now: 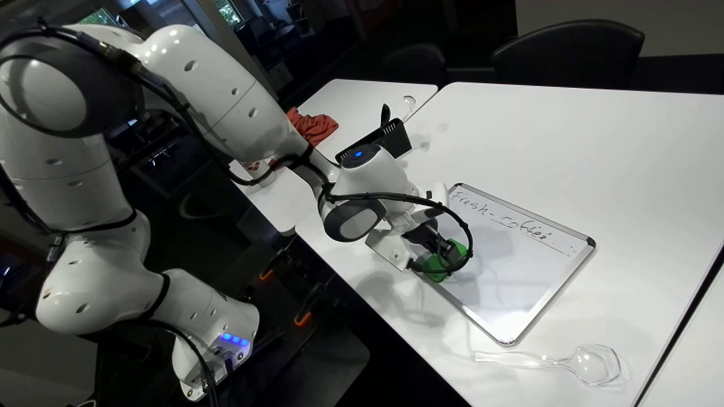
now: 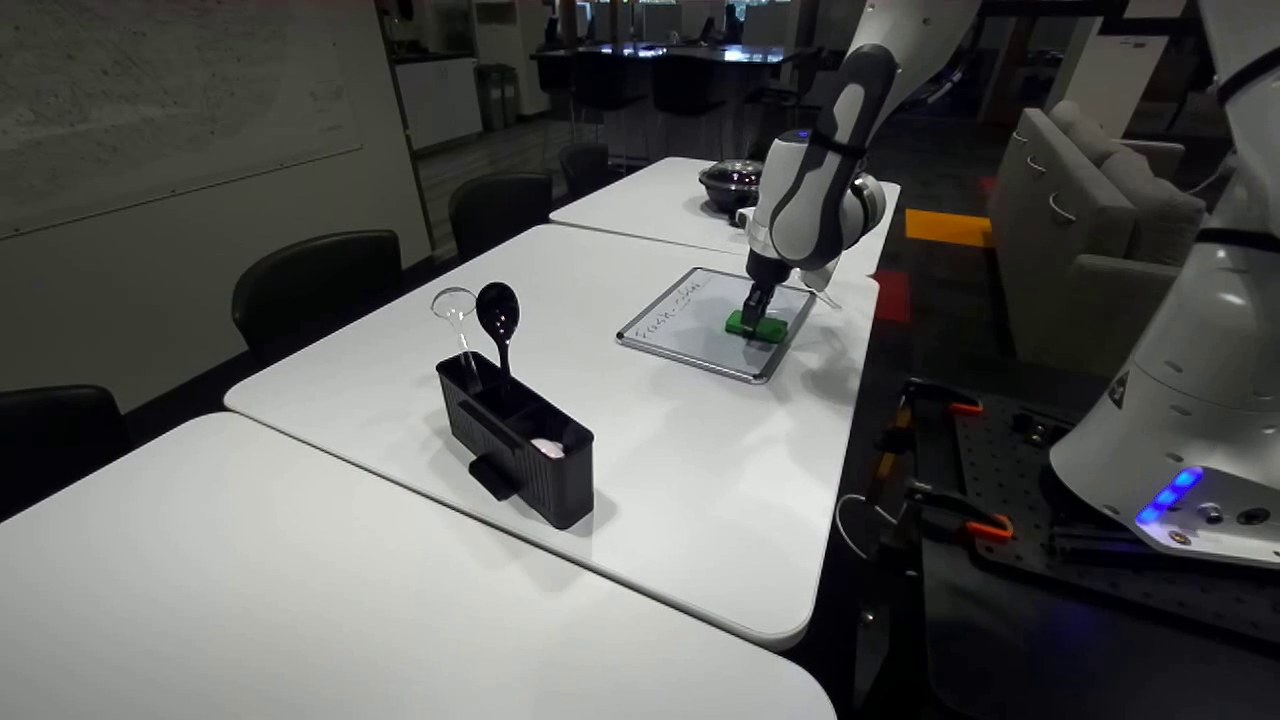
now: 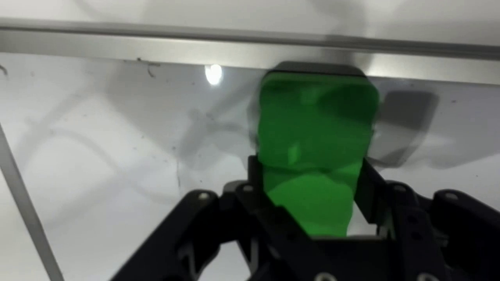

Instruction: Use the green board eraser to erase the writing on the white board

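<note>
The white board (image 1: 509,282) lies flat on the table with a thin silver frame. It also shows in an exterior view (image 2: 690,340) and in the wrist view (image 3: 156,50). The writing (image 1: 500,219), a line of dark handwritten text, runs along the board's side far from the robot's base. It also shows in an exterior view (image 2: 672,308). The green board eraser (image 3: 316,121) sits at the board's near side, its end close to the frame. My gripper (image 3: 308,168) has a finger against each side of the eraser. Small dark specks show on the board beside it.
A black holder (image 2: 520,440) with spoons stands on the table beyond the board. A clear spoon (image 1: 594,364) lies by the board's corner. A black bowl (image 2: 735,180) and a red cloth (image 1: 314,127) are farther away. The table's edge (image 1: 373,319) runs close to the board.
</note>
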Robot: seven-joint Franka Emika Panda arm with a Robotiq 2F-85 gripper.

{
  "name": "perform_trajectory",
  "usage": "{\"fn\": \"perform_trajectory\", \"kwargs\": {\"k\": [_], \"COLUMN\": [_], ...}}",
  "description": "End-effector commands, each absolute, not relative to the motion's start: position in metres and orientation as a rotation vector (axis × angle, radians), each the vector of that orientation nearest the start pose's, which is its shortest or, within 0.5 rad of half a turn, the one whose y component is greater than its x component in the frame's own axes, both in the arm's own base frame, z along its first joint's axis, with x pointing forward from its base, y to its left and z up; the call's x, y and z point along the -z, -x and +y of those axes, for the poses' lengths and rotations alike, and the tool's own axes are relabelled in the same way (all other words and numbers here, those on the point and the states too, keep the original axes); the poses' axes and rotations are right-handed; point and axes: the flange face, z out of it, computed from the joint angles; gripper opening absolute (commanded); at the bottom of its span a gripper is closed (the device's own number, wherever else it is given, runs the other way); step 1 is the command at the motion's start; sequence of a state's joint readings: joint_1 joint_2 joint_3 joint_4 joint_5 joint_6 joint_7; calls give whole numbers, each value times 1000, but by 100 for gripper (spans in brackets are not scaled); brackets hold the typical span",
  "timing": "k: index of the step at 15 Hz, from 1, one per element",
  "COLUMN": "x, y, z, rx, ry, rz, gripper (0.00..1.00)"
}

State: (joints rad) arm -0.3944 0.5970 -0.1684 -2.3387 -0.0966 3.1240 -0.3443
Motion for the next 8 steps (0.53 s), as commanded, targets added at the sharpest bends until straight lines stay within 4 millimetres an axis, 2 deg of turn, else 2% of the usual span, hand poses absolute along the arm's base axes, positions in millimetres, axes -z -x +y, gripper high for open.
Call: {"fn": "perform_trajectory", "kwargs": {"k": [1, 3, 8], "x": [-105, -130, -187], "y": [-423, -424, -422], "z": [-246, -220, -134], "rx": [244, 332, 511], "ry": [3281, 3275, 3204], "rz": [59, -96, -506], "gripper": [32, 32, 32]}}
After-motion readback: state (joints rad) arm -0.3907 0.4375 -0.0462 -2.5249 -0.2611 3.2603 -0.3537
